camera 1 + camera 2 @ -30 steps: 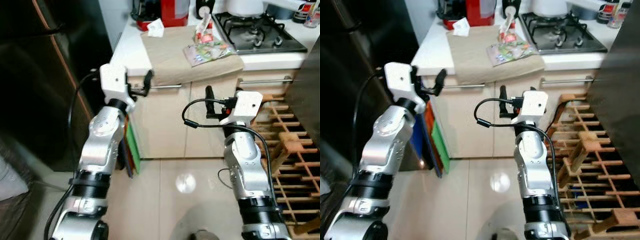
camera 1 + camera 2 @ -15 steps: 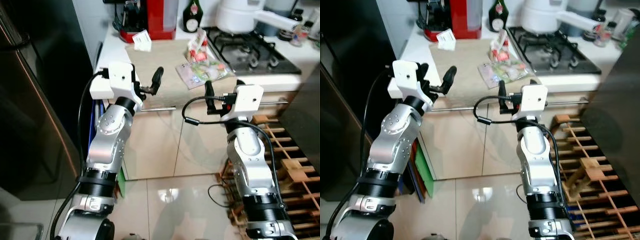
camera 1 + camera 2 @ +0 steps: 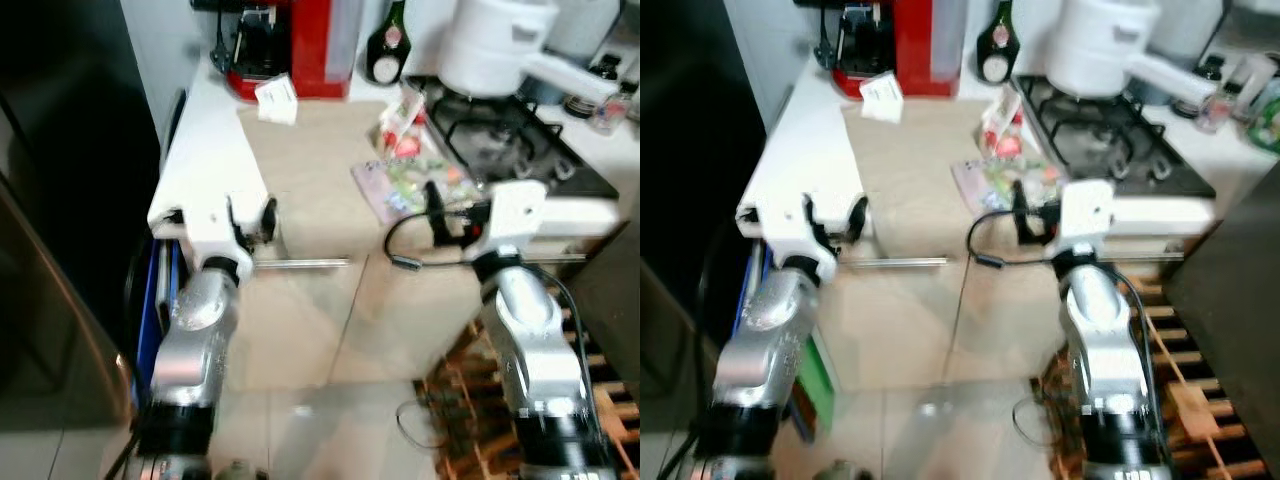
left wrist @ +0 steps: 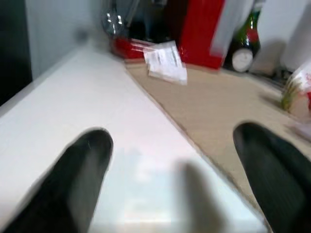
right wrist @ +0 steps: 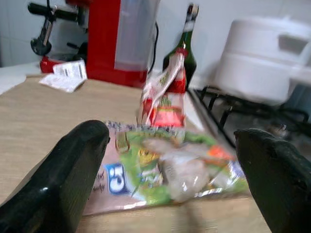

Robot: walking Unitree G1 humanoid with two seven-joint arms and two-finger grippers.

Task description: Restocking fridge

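Observation:
A flat frozen-vegetable packet (image 5: 165,170) lies on the beige mat (image 3: 300,170) on the counter. Just behind it an upright red and white bag (image 5: 167,97) stands tilted. My right gripper (image 5: 172,141) is open at the counter's front edge, with the packet right in front of its fingers; one black finger (image 3: 433,200) shows in the head view. My left gripper (image 3: 250,215) is open over the white counter edge (image 4: 97,111), empty. A small white packet (image 4: 165,60) lies further back by the red coffee machine (image 3: 300,45). The dark fridge (image 3: 50,200) stands to the left.
A green bottle (image 3: 385,55), a white pot (image 3: 490,50) and the gas hob (image 3: 520,140) are at the back right. A cabinet handle bar (image 3: 300,263) runs below the counter. A wooden rack (image 3: 450,375) stands at the lower right on the floor.
The whole view has shifted closer to the counter and is blurred. Both arms have come up to the counter's front edge; both grippers stay open and empty.

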